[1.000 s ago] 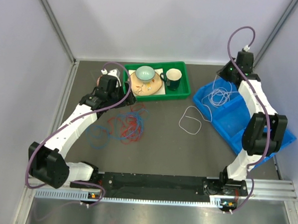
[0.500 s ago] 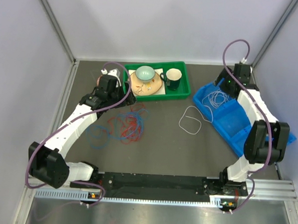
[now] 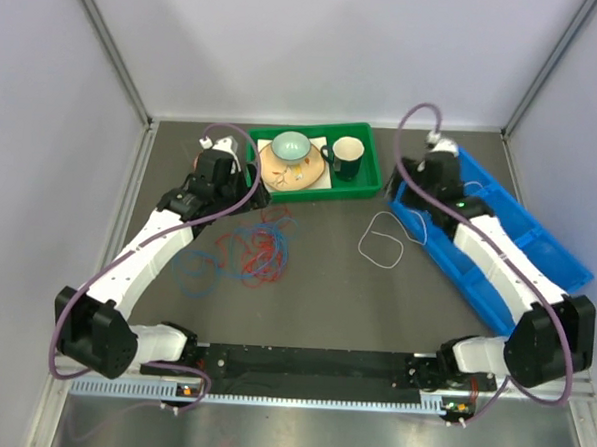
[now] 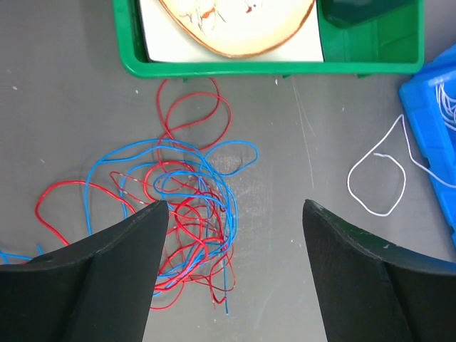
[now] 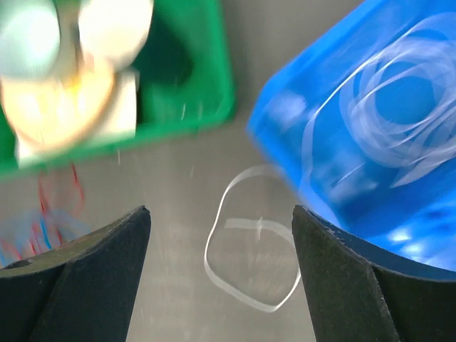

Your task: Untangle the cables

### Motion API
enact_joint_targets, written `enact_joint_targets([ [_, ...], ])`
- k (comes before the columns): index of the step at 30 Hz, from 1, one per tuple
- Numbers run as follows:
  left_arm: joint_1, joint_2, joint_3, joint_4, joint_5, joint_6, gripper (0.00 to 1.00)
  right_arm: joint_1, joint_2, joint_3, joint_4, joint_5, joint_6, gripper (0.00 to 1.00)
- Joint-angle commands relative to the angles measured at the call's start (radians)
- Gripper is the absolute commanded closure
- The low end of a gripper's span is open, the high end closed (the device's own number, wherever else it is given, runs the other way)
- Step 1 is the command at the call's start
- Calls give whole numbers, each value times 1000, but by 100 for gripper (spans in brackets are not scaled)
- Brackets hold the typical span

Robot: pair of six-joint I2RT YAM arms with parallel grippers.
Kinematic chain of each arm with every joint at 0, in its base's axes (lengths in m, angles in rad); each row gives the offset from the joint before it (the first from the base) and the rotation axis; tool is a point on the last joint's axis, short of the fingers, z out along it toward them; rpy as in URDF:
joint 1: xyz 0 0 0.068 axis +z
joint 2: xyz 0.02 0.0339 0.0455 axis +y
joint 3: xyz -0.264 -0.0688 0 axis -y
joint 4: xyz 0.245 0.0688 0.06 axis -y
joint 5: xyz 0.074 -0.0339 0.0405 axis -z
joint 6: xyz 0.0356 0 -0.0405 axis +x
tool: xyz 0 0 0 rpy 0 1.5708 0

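Observation:
The red and blue cables point(image 3: 259, 246) lie tangled together on the dark table, left of centre. My left gripper point(image 3: 224, 183) hangs open above their far edge, and the tangle point(image 4: 187, 214) shows by its left finger, untouched. The white cable makes one loop on the table point(image 3: 364, 239) and runs into the blue bin, where its coils point(image 5: 399, 107) lie blurred. My right gripper point(image 3: 433, 181) is open over the bin's far left corner, with the white loop point(image 5: 206, 261) on the table between its fingers and nothing held.
A green tray point(image 3: 367, 184) at the back centre holds a bowl, a wooden plate and a dark cup. The long blue bin point(image 3: 542, 251) runs down the right side under my right arm. Grey walls close in on the left, the back and the right.
My right gripper has gone from shut to open and swung left from the back right corner to the bin's far left corner. The left arm has not moved.

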Motion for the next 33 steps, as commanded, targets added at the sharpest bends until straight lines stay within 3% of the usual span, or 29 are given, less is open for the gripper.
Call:
enact_joint_targets([
  [1, 5, -48, 4, 18, -48, -12, 19, 110, 86, -96, -30, 40, 11, 22],
  [9, 5, -40, 0, 17, -31, -13, 19, 209, 321, -78, 64, 55, 89, 21],
  [11, 5, -40, 0, 12, -34, -13, 19, 215, 362, -58, 69, 49, 103, 8],
  [15, 5, -42, -6, -5, -42, -13, 19, 233, 447, -13, 69, 79, 117, 5],
  [18, 5, -49, -11, -6, -42, -13, 19, 239, 470, -10, 81, 121, 131, 13],
  [21, 5, -60, -12, -11, -47, -10, 19, 239, 481, -12, 95, 138, 139, 34],
  [22, 5, -60, -11, -11, -48, -9, 19, 241, 482, -10, 95, 138, 142, 51],
  [24, 5, -60, -9, -11, -48, -7, 19, 242, 479, -10, 95, 139, 143, 76],
  [25, 5, -59, -9, -11, -47, -7, 19, 244, 472, -13, 96, 139, 143, 100],
  [33, 5, -45, -6, -2, -37, -9, 19, 249, 203, -1, 52, 194, 90, 100],
])
